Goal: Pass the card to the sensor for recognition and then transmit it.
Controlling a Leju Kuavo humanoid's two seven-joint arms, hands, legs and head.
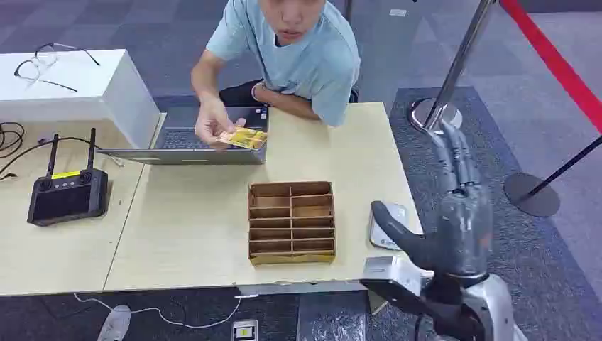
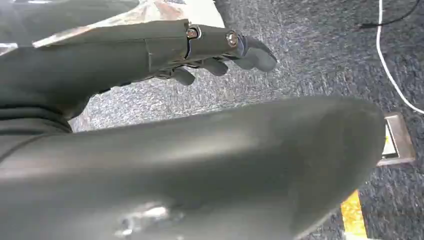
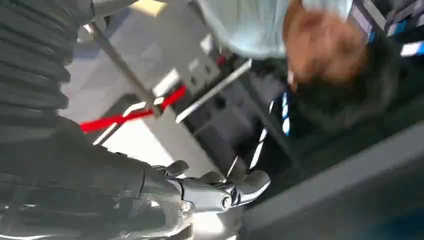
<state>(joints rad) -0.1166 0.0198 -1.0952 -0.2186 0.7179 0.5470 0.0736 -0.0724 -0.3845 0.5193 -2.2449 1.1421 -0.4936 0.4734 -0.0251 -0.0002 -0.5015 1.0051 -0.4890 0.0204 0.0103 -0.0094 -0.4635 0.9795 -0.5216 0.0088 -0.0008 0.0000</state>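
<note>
Yellow-orange, the card [image 1: 243,138] is pinched in a person's hand [image 1: 213,124] over the front edge of the laptop [image 1: 186,140], on the far side of the wooden divider tray [image 1: 291,222]. The robot does not have it yet. Its right hand [image 1: 454,213] stands raised off the table's corner, to the right of the tray, fingers stretched upward and thumb thrust out toward the tray, holding nothing. Between thumb and tray lies a small pale device [image 1: 387,226] on the table [image 1: 192,227], which I take to be the sensor, though that is a guess. The left hand [image 2: 215,50] hangs over the carpet, fingers loosely extended and empty.

The likeliest trouble is the handover: the card is thin and flat, and the open hand is well apart from it, with the tray between. A reach straight across could clip the tray's rim or sweep the pale device off the table edge. Closing too early or too softly would let the card slip, and it could drop into a compartment of the tray. The person's fingers are also close to where the robot's must close.
</note>
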